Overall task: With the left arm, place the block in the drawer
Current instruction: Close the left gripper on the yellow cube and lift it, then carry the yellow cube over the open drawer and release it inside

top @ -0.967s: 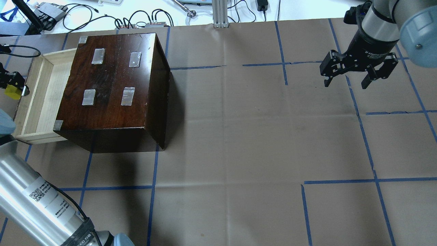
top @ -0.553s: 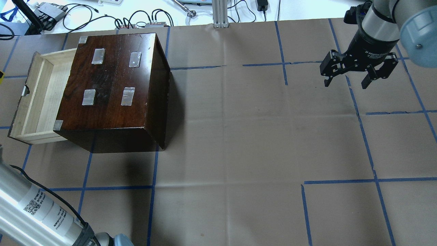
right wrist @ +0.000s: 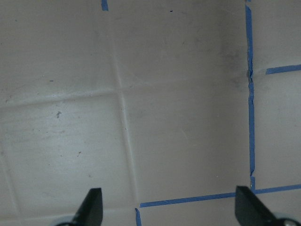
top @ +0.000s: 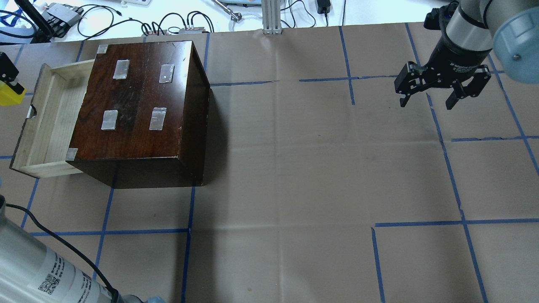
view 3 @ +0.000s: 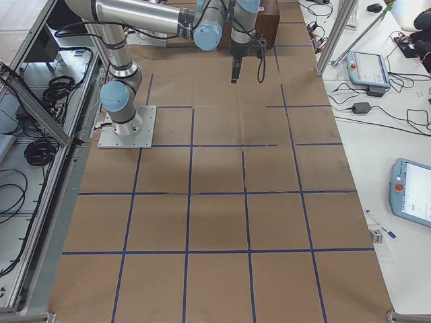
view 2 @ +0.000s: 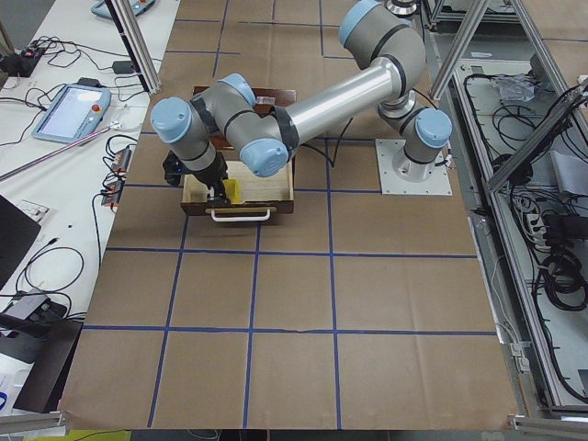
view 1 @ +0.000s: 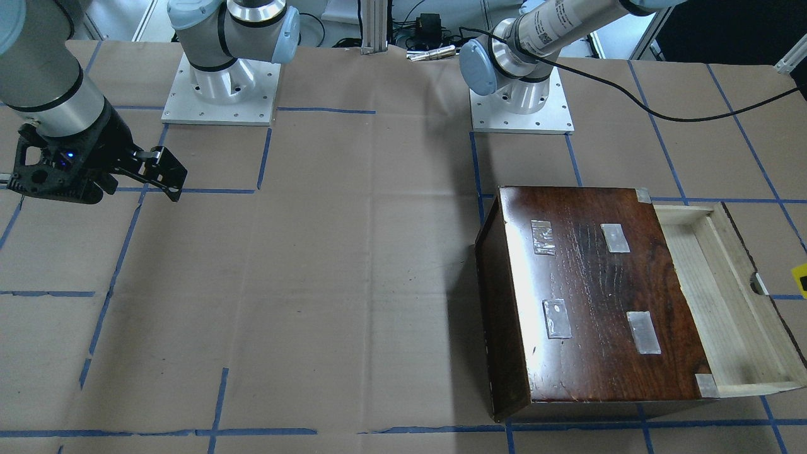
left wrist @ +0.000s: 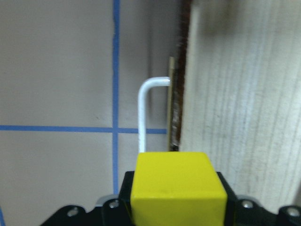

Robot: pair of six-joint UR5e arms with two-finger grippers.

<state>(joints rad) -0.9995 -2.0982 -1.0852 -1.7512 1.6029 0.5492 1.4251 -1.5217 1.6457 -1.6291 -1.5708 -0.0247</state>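
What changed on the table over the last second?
The left gripper, shut on the block, swung out past the view's left edge, then came back in higher up, beside the front of the drawer. The wooden box and open right gripper stayed put.

Left hand (left wrist: 176, 207) seemingly clamps the block (left wrist: 174, 181); right hand (top: 426, 103) spread wide.

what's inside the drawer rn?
Pulled-out part of the drawer shows only bare wood floor. Its rear, under the box, is hidden. The block sits in the left pincer, not inside.
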